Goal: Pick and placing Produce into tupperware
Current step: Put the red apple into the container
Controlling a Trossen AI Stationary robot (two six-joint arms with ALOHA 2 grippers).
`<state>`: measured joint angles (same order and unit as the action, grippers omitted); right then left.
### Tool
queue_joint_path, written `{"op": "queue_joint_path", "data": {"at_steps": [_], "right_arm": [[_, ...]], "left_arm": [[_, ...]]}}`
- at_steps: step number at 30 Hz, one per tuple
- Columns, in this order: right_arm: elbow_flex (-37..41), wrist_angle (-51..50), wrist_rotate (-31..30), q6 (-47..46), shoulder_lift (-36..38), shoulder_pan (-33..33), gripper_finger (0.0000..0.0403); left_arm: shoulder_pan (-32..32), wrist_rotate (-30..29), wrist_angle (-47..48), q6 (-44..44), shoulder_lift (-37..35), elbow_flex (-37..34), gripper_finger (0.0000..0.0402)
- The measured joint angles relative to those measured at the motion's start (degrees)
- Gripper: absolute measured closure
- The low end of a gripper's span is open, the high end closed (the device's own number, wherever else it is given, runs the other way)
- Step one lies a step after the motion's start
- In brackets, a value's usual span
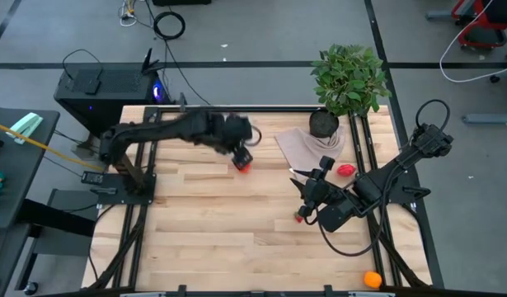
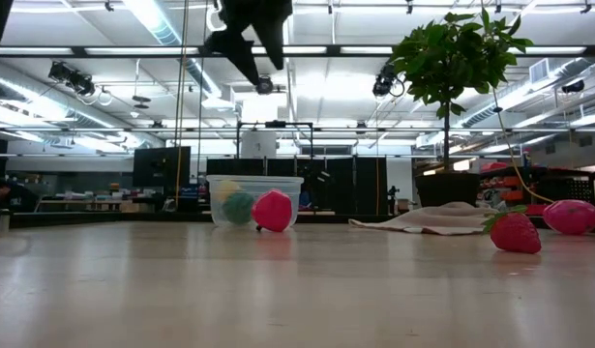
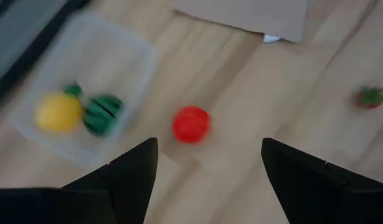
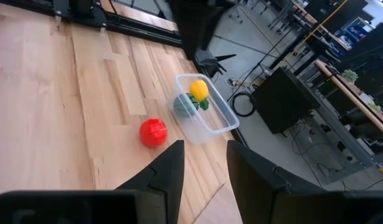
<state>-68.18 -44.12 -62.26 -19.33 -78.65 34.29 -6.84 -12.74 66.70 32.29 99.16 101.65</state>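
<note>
The clear tupperware (image 3: 85,118) stands on the table and holds a yellow piece (image 3: 57,113) and a dark-green striped ball (image 3: 103,114). It also shows in the low view (image 2: 255,201) and the right wrist view (image 4: 203,109). In the high view my left arm hides it. A red round piece (image 1: 242,165) (image 3: 191,124) lies on the table right beside the tub. My left gripper (image 1: 243,153) hangs open and empty above this piece (image 3: 207,162). My right gripper (image 1: 307,198) is open and empty (image 4: 207,165), high over the table, with a tiny strawberry (image 1: 300,219) on the table below.
A beige cloth (image 1: 307,144) lies at the back right beside a potted leafy plant (image 1: 348,78). Another red piece (image 1: 345,171) lies right of the cloth. An orange piece (image 1: 372,280) lies at the near right edge. Bare wood stretches across the table's near left.
</note>
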Motion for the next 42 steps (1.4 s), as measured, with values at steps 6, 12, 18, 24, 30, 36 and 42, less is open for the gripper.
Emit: {"op": "queue_joint_path", "data": {"at_steps": [6,12,18,24,30,36,42], "right_arm": [[-0.01,0.02,0.12,0.00,0.00,1.71,0.0275],[-0.01,0.00,0.73,0.00,0.15,3.06,0.0275],[-0.02,0.00,1.91,0.00,0.28,3.78,0.0274],[0.00,0.01,2.34,0.41,1.72,4.32,0.0262],[-0.01,0.02,2.34,-0.06,3.65,4.36,0.0251],[0.00,0.00,2.42,-0.18,4.26,4.54,0.0247],[0.17,-0.09,5.60,-3.40,4.20,5.41,0.0249]], "left_arm": [[2.96,-3.59,0.69,18.24,3.20,-0.03,0.0111],[2.89,-3.75,1.14,27.19,7.58,-0.03,0.0111],[2.91,-3.50,2.95,33.61,13.50,-0.03,0.0106],[1.71,-1.30,4.66,42.39,17.01,-0.05,0.0061],[0.88,-0.34,-0.20,48.49,17.33,-0.05,0.0012],[0.57,-0.21,-3.62,51.31,17.87,-0.03,0.0011],[1.25,-0.10,-2.50,52.48,19.30,-0.07,0.0016]]}}
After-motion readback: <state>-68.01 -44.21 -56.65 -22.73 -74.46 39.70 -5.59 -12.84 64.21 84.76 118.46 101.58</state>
